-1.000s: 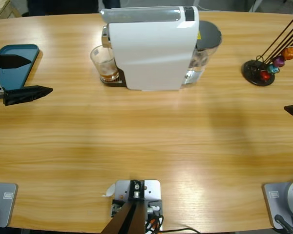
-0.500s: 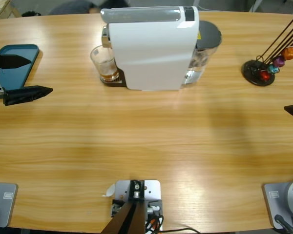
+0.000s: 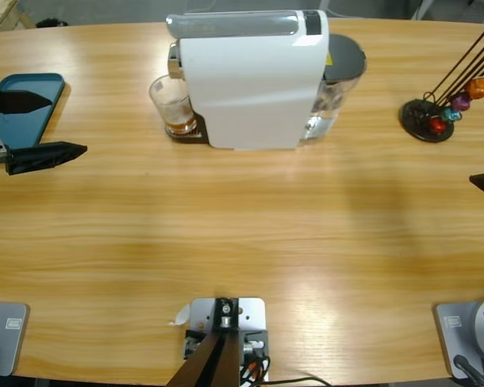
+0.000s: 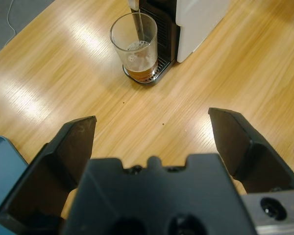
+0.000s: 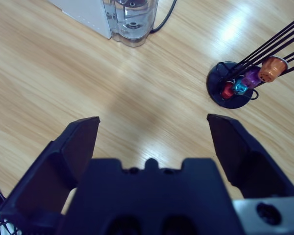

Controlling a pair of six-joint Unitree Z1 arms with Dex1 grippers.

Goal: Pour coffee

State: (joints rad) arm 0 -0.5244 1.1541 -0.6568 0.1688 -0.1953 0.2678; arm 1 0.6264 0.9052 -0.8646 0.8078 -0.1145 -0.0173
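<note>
Presently, the coffee (image 4: 139,74) lies shallow in a glass (image 3: 172,103) on the drip tray of the white machine (image 3: 254,81). Left end effector (image 3: 39,125) and right end effector (image 5: 152,134): jaws apart, empty, above the tabletop (image 3: 242,234).

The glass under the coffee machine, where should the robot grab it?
Probably around the middle of the glass, coming from the open table side where the left gripper sits with jaws wide. The coffee machine blocks the far side and its spout hangs over the rim, so not from above.
</note>
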